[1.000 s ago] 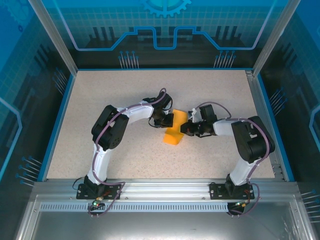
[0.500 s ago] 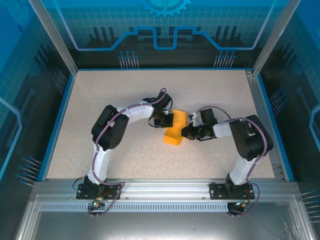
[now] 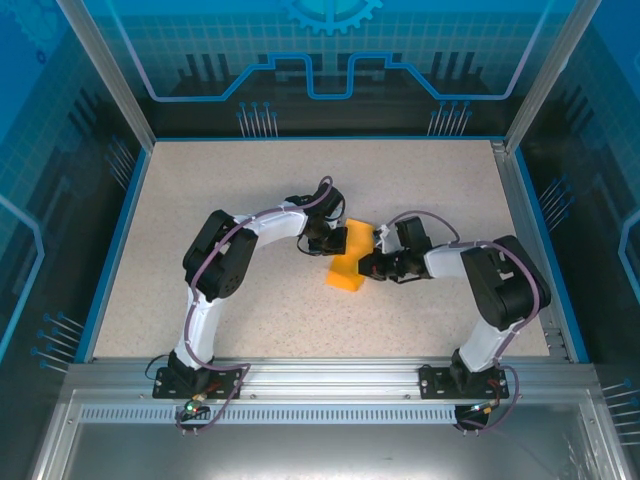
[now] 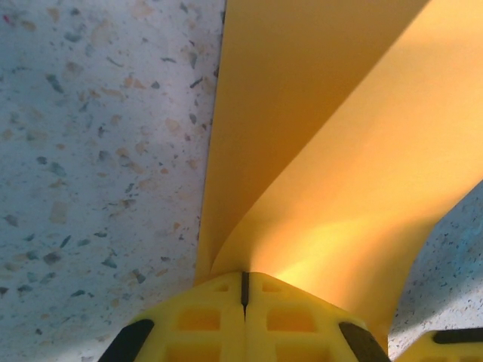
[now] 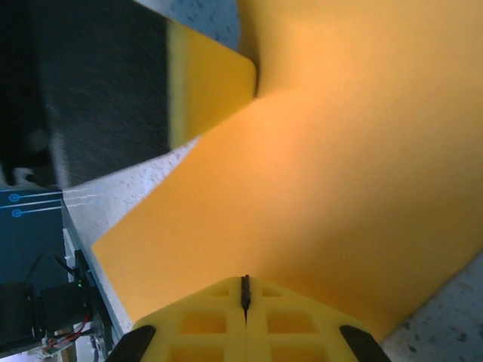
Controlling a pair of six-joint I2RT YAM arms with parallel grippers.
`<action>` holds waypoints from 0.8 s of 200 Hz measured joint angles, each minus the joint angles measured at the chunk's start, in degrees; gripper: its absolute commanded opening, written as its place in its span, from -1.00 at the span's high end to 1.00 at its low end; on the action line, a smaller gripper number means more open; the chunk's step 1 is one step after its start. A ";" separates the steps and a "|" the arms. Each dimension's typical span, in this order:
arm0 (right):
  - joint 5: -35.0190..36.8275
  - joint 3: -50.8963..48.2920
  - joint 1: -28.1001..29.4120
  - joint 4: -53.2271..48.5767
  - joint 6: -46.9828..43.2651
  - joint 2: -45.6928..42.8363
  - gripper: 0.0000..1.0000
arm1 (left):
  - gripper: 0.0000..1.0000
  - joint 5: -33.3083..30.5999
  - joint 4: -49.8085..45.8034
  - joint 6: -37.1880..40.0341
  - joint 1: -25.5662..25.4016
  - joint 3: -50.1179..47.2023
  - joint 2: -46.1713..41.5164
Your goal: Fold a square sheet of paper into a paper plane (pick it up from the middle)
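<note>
- The left gripper reaches in at mid-table. Its yellow fingers are pressed tight together on one edge of the square sheet of paper.
- The orange-yellow sheet lies between the two grippers on the speckled table, near its middle. It is bent rather than flat, with one flap curving away.
- The right gripper meets the sheet from the right, with its fingers clenched on the opposite edge.
</note>
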 measured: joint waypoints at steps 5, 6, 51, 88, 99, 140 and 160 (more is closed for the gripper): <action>0.28 -0.33 0.04 0.02 0.00 0.37 0.96 | 1.00 0.00 0.00 0.00 0.00 0.00 0.00; 0.35 -0.42 0.09 0.02 0.00 0.48 0.96 | 1.00 0.00 0.00 0.00 0.00 0.00 0.00; 0.31 -0.85 0.02 0.68 -0.02 1.33 0.96 | 1.00 0.00 0.00 0.02 0.00 -0.02 0.00; 0.94 -1.49 0.50 0.44 0.07 -0.37 0.95 | 1.00 0.00 0.00 0.00 0.00 -0.02 0.00; 0.92 -1.81 0.83 0.35 0.20 -1.81 0.95 | 1.00 0.00 0.00 0.02 0.00 -0.02 0.00; 0.59 -2.01 2.05 0.00 0.17 -3.56 0.96 | 1.00 0.00 0.00 0.02 0.00 -0.02 0.00; 0.68 -2.84 2.47 0.15 0.20 -2.93 0.96 | 1.00 0.00 0.00 0.02 0.00 -0.02 0.00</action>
